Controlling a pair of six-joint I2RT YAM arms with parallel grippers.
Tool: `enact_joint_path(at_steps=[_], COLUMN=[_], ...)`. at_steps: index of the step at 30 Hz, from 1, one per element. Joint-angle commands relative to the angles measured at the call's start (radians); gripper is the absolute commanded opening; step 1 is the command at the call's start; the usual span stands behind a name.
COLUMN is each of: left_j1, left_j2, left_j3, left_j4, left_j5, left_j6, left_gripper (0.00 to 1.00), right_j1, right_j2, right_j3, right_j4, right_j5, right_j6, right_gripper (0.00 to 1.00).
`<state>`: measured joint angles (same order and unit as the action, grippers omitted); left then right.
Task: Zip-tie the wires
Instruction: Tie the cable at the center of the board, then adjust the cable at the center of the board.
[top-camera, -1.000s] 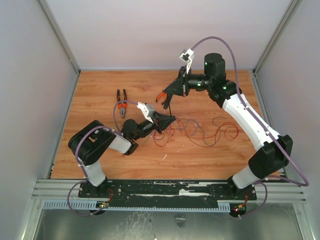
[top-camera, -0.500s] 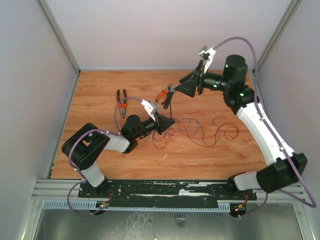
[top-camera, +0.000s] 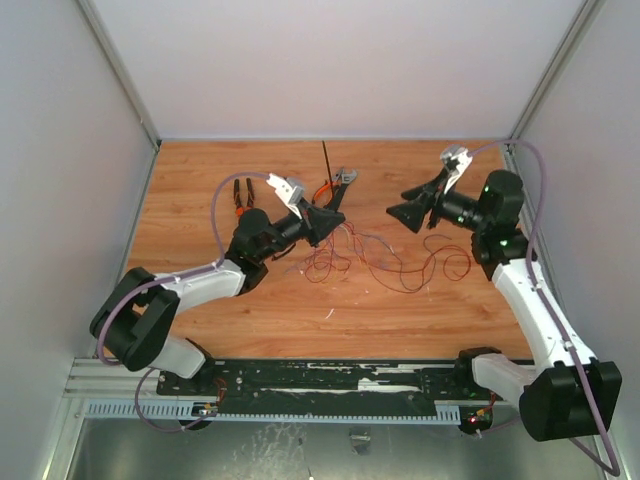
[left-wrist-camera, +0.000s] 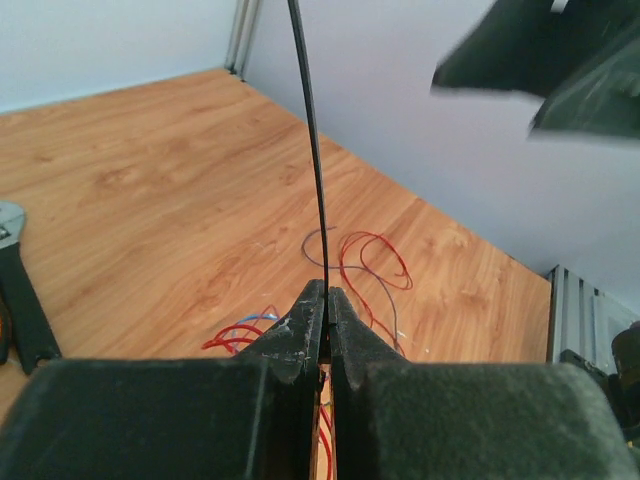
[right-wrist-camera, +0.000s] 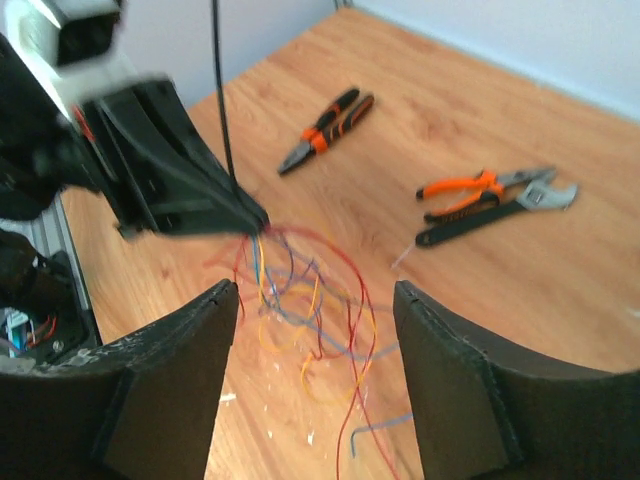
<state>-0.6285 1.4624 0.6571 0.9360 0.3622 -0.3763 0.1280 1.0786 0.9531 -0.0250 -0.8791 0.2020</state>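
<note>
Jutting from left hand (left-wrist-camera: 327, 302): zip tie (left-wrist-camera: 312, 150)

A wooden table (top-camera: 420, 320) stood inside pale grey walls (top-camera: 330, 60). Toward its far left lay black-and-orange-handled pliers (right-wrist-camera: 325, 128), well apart from the other tools. Near the far middle, orange-handled pliers (right-wrist-camera: 465, 188) lay just beside a black-handled adjustable wrench (right-wrist-camera: 480, 218), roughly parallel to it, with both heads pointing the same way. A small white scrap (top-camera: 328, 314) sat on the wood nearer the front

The table (top-camera: 400, 320) looks smooth wood, zip tie (left-wrist-camera: 313, 150) matt plastic.
</note>
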Motion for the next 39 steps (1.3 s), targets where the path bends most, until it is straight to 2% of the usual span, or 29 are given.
enact_joint_path(at_steps=[1, 6, 11, 16, 25, 37, 39], left_j1=[0.022, 0.025, 0.028, 0.028, 0.028, 0.028, 0.028], left_j2=[-0.053, -0.07, -0.07, -0.071, -0.082, -0.083, -0.084], left_j3=[0.029, 0.057, 0.067, 0.078, 0.084, 0.098, 0.098], left_j4=[-0.109, -0.169, -0.174, -0.185, -0.198, -0.217, -0.216], left_j5=[-0.01, -0.011, -0.009, -0.006, 0.01, 0.014, 0.013], left_j6=[0.003, 0.005, -0.005, -0.018, -0.016, -0.017, -0.018], left_gripper=[0.05, 0.04, 0.04, 0.04, 0.03, 0.03, 0.03], right_j1=[-0.007, 0.058, 0.192, 0.266, 0.327, 0.383, 0.385], right_j2=[-0.028, -0.033, 0.01, 0.096, 0.333, 0.459, 0.47], right_j3=[-0.163, -0.314, -0.404, -0.468, -0.36, -0.3, -0.29], right_j4=[0.174, 0.274, 0.375, 0.594, 0.612, 0.649, 0.648], right_j5=[-0.03, -0.048, 0.077, 0.134, 0.145, 0.15, 0.152], right_j6=[0.007, -0.039, -0.114, -0.162, -0.245, -0.246, -0.246], right_gripper=[0.62, 0.58, 0.58, 0.58, 0.55, 0.55, 0.52])
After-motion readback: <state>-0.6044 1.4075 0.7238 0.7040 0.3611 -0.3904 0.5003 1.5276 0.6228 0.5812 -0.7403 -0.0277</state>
